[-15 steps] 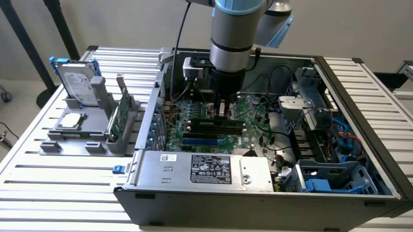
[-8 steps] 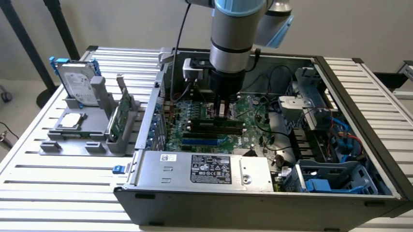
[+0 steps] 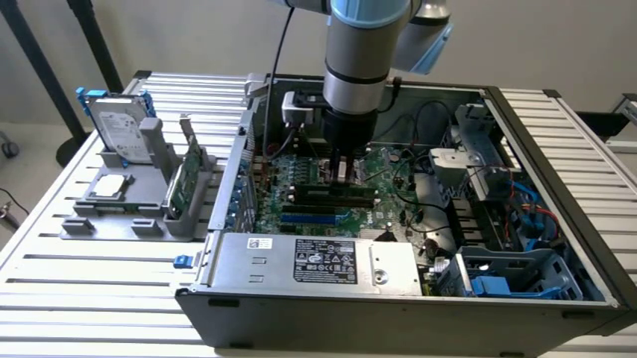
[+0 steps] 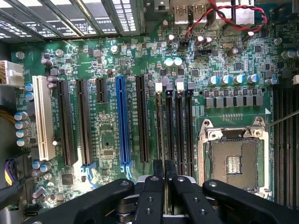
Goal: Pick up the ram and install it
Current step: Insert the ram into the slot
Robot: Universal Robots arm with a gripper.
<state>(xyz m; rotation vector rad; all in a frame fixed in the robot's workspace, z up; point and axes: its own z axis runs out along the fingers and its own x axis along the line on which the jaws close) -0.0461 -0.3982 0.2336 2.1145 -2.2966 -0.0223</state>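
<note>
Between the nearly closed jaws of the gripper (image 4: pixel 165 175), the ram (image 4: pixel 160 128) stands on edge, clamped. Straight below them lies a black memory slot (image 4: pixel 180 133) on the green motherboard (image 4: pixel 105 135), just beside the CPU socket (image 4: pixel 232 161).

No text is legible, even on the power supply label (image 3: pixel 326 261).
</note>
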